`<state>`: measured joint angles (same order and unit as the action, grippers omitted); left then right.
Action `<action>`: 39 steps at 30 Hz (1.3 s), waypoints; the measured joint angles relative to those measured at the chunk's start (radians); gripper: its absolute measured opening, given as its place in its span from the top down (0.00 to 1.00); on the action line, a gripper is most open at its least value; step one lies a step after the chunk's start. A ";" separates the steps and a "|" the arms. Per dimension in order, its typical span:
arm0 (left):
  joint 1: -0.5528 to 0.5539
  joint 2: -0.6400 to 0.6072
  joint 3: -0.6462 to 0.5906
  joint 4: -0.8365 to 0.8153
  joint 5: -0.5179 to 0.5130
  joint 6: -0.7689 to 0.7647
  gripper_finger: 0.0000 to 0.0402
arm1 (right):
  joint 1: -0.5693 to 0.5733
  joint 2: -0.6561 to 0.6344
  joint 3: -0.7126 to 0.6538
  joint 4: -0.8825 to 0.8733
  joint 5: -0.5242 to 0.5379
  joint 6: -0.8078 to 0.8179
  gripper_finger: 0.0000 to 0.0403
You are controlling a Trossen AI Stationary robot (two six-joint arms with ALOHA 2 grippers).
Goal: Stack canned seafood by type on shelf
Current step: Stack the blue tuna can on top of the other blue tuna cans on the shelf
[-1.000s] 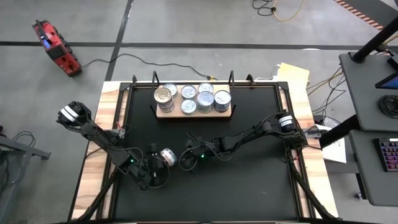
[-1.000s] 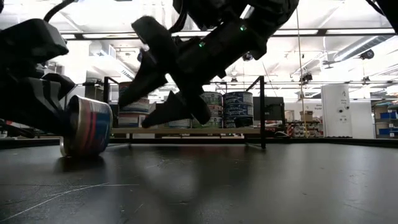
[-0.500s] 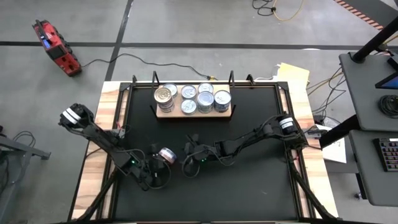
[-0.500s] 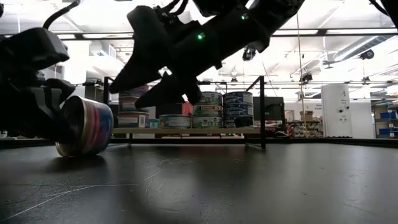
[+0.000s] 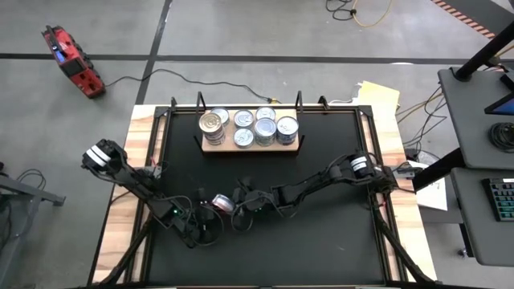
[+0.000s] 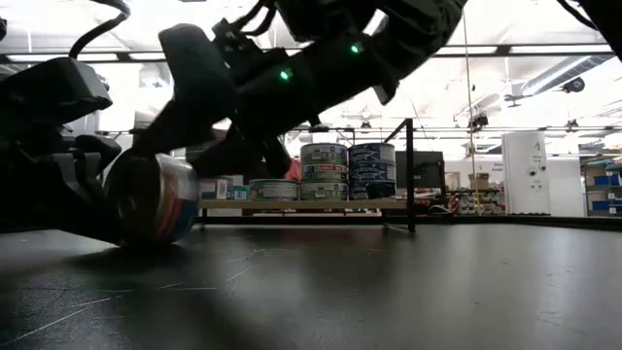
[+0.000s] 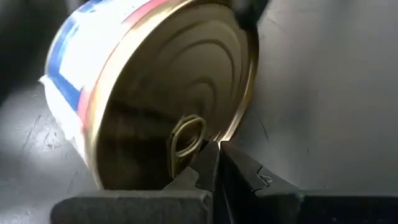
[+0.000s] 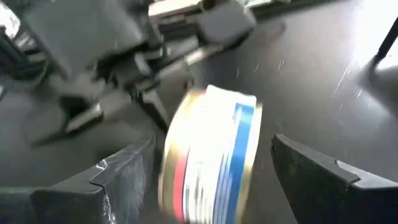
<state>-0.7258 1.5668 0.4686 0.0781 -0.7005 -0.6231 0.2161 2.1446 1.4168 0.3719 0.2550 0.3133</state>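
A gold-topped can with a blue, red and white label stands tilted on its edge on the black table, left of centre; in the low view the can leans toward my left gripper, which is shut at its gold lid. My right gripper is open. Its fingers stand on either side of the can, across its two flat ends, with a gap on each side. Several cans stand on the wooden shelf at the far middle. My left gripper meets the can's gold lid at its lower rim, beside the pull ring, with the tips of its shut fingers. The fingers come slanting down from the table's left. The can rests on its edge on the table, lid tilted toward the fingers.
Black frame posts rise at the table's far edge beside the shelf. Wooden strips border the black surface on the left and right. The near half of the table in front of the arms holds nothing else.
My right gripper has gone toward the table's left, down to the can, and has rolled, so its fingers now stand on either side of the can. The can has turned a little, still on its edge against my left gripper, which has sunk slightly.
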 joint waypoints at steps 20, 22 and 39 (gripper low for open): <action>0.011 0.048 0.000 0.092 -0.042 0.081 1.00 | 0.000 0.019 0.049 -0.106 0.006 -0.005 0.42; 0.011 0.047 0.000 0.099 -0.042 0.088 1.00 | 0.000 0.019 0.049 -0.106 0.005 -0.027 0.46; 0.012 0.033 0.000 0.098 -0.042 0.094 1.00 | -0.006 -0.011 0.049 -0.188 0.004 -0.056 0.52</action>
<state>-0.7138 1.5995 0.4686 0.1763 -0.7422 -0.5287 0.2104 2.1340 1.4662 0.1842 0.2587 0.2573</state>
